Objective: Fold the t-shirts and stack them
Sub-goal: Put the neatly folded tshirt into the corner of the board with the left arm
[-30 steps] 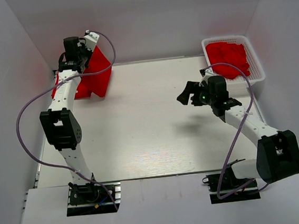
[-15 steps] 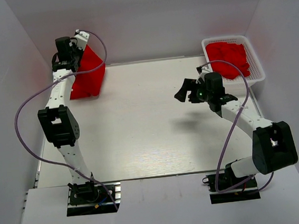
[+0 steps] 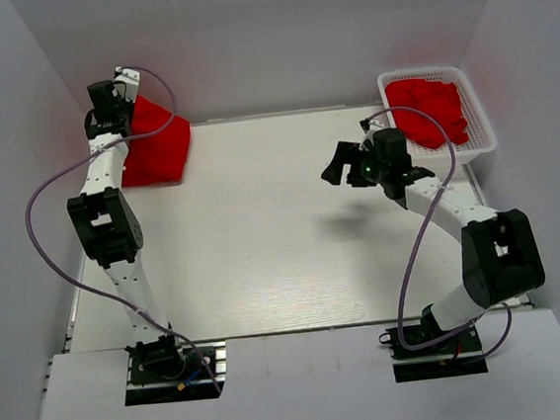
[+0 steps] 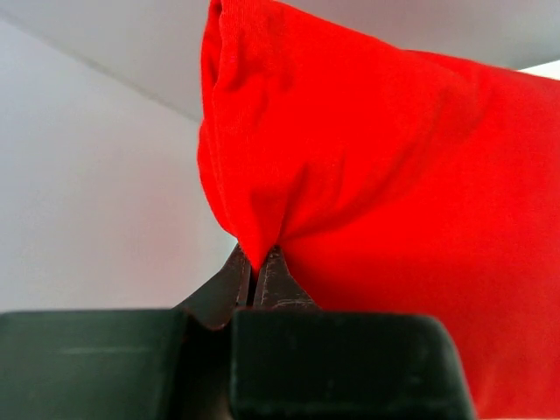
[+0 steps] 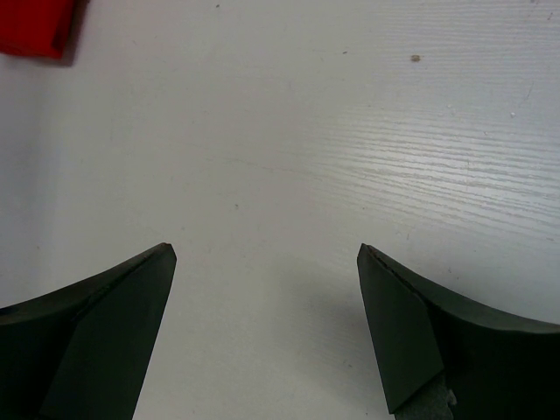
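White counter (image 3: 262,232), walled in. Mesh basket (image 3: 482,143) at far right corner holds a heap of crumpled t-shirts (image 3: 429,106). One folded t-shirt (image 3: 160,147) at far left corner, its edge pinched in the left claw (image 4: 255,276), jaws closed tight. Right claw (image 5: 265,251) gapes wide and holds nothing above the counter. Judged early in the task: the heap is not yet folded.

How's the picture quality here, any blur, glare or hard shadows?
Top external: even light, no glare, soft shadow on the table beneath the right gripper. Left wrist: t-shirt sharp, left gripper dark and blurred. Right wrist: table grain crisp, fingers soft-edged.
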